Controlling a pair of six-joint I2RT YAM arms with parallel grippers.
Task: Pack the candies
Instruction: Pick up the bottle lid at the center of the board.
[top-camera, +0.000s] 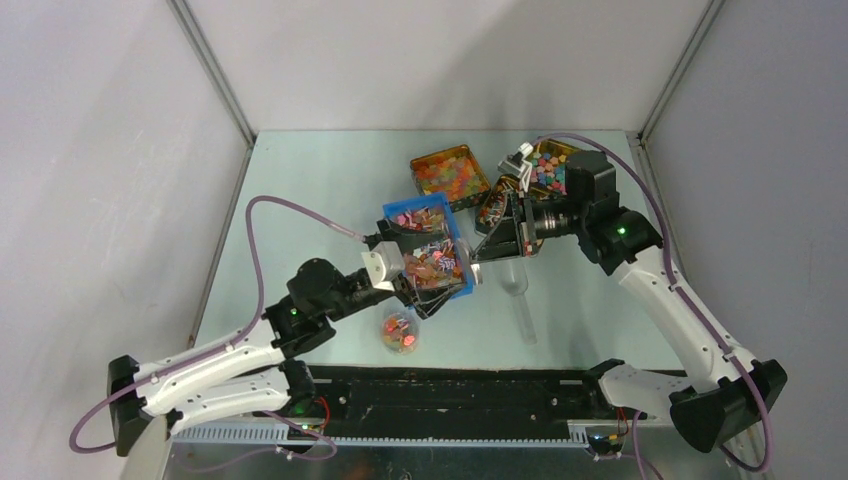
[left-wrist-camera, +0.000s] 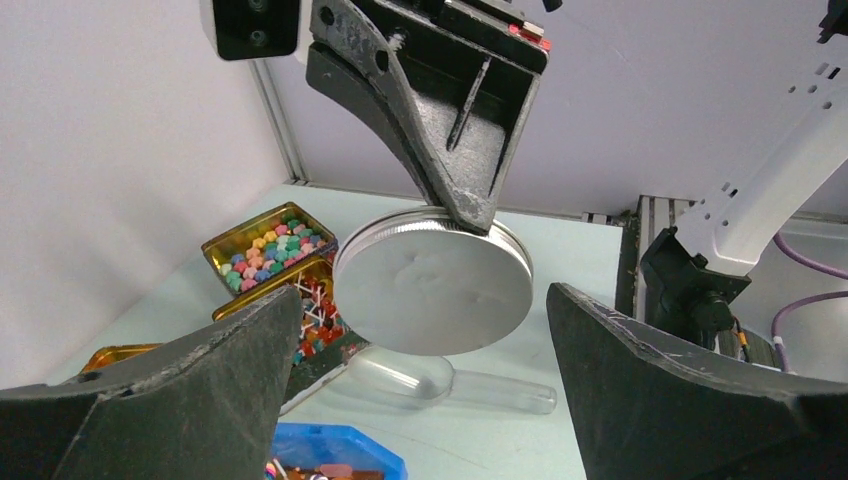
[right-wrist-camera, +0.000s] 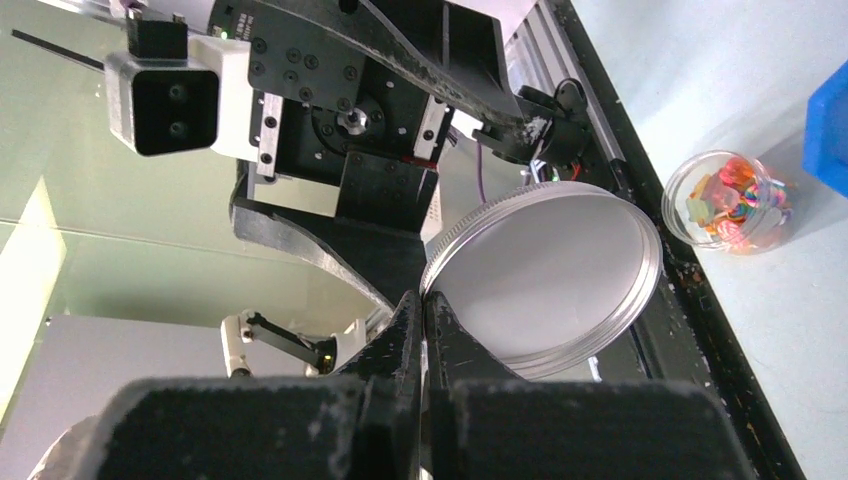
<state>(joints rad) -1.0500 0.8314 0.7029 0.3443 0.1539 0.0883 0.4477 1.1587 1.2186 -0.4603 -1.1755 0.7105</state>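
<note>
Small wrapped candies in pink, red and orange fill the blue tray. More candies lie in a small clear jar, which also shows in the right wrist view. My right gripper is shut on the rim of the round silver jar lid and holds it tilted in the air. My left gripper is open and empty, its fingers spread on either side of the lid without touching it. In the top view it hovers over the blue tray's near end.
A clear plastic scoop lies on the table right of the tray. Three gold tins stand at the back: orange-green sweets, pastel round sweets, and red-and-white pieces. The jar stands near the table's front edge.
</note>
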